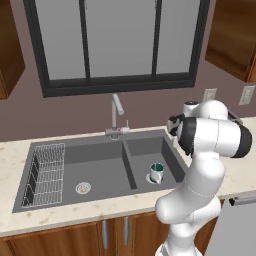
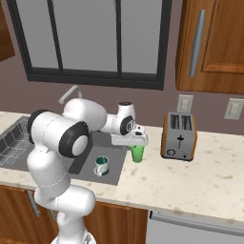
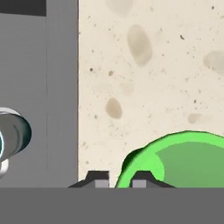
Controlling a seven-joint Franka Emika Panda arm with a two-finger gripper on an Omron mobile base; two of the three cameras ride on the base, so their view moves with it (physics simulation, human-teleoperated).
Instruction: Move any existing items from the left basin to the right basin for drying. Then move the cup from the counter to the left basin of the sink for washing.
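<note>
**Now: jaws pinching the green cup's rim on the bench**

Upright, the green cup stands on the bench just right of the right basin. Above it the jaws point straight down from a level hand, the arm reaching out over the sink. They are nearly closed, one fingertip inside the cup's rim and the other outside, pinching its wall. Inside the right basin the mug stands beside the drain. Across the divider, the left base view shows the left basin with its wire rack and the tap; the right base view adds a toaster.
</note>
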